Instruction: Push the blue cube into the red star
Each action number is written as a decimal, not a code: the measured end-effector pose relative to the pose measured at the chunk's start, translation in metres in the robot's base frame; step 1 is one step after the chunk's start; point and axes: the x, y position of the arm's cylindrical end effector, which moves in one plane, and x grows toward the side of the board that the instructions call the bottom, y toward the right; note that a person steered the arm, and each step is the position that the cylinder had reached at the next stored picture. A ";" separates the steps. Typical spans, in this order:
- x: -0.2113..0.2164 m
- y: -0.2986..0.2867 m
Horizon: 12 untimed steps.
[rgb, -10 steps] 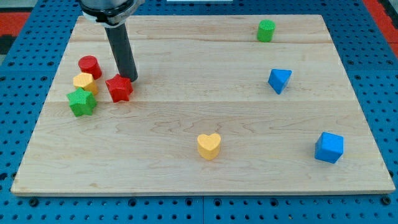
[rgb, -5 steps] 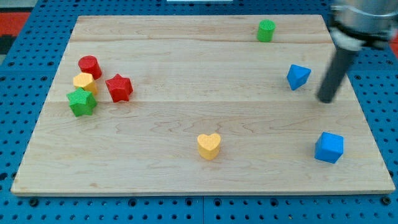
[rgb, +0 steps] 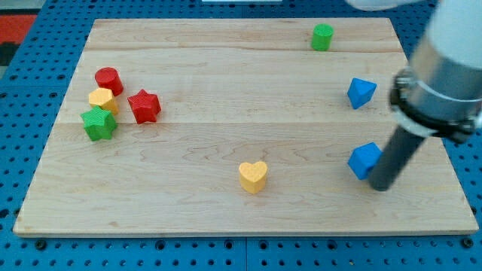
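Touching, prob., my tip w/ blue cube on right.

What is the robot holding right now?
Nothing. I only have a rod for pushing. My tip is pressed against the blue cube on the side toward the view's right, far from the red star.

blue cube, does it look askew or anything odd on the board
Yes: the blue cube sits turned, a corner toward the view's left, with my tip touching its right side. Nothing is spilled or damaged.
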 end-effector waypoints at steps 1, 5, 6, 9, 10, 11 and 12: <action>0.000 -0.041; -0.033 0.066; -0.032 -0.020; -0.061 -0.043; -0.062 -0.082; -0.062 -0.061; -0.082 -0.046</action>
